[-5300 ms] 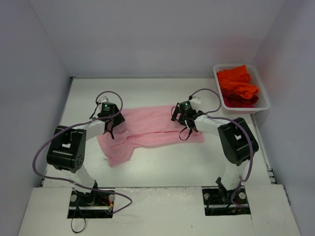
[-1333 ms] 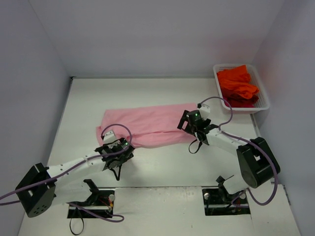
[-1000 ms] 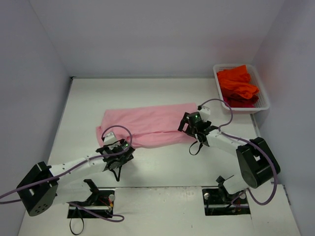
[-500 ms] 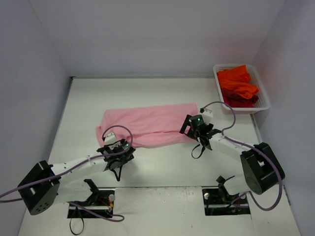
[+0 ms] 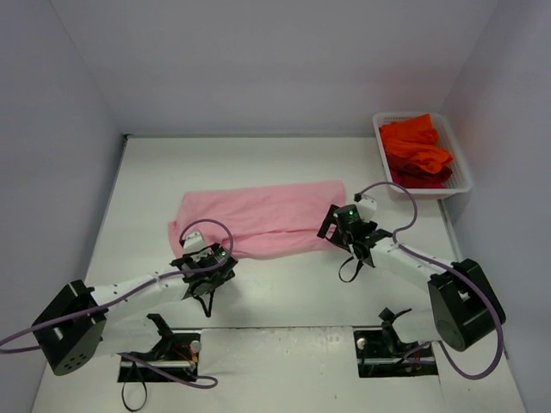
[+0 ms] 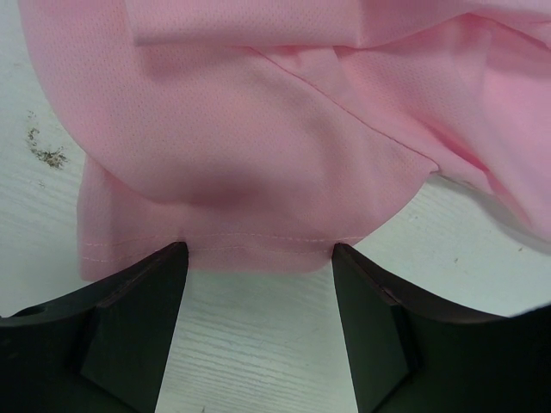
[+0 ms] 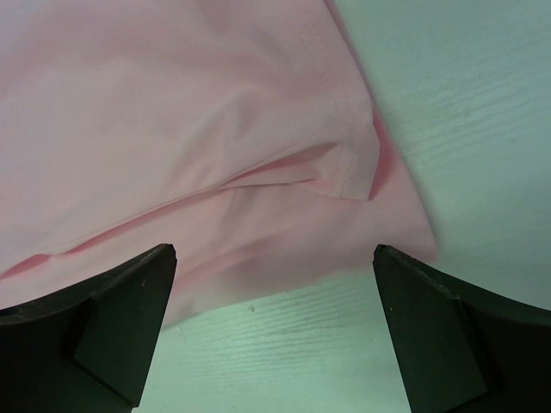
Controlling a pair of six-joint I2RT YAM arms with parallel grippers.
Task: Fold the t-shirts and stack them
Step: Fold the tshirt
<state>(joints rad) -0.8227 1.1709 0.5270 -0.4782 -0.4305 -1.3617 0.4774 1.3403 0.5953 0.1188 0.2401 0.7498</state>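
A light pink t-shirt [image 5: 258, 219] lies folded into a long flat band across the middle of the white table. My left gripper [image 5: 209, 256] is low at its near-left corner. In the left wrist view the shirt's stitched hem [image 6: 250, 245] sits level with the fingertips, and the left gripper [image 6: 258, 258] is open with nothing pinched. My right gripper [image 5: 334, 231] is at the shirt's near-right corner. In the right wrist view it [image 7: 274, 251] stands wide open just off the pink cloth [image 7: 172, 129]. Orange-red t-shirts [image 5: 416, 148] lie bunched in the basket.
The white mesh basket [image 5: 461, 184] stands at the back right against the wall. Grey walls close in the table on three sides. A few dark specks [image 6: 45, 148] lie on the table left of the shirt. Purple cables loop above both wrists.
The right gripper has backed away toward the near right, off the shirt's corner. The left gripper has moved well toward the near side. Several seconds ago the shirt's left end lay askew toward the near side; now it lies flat.
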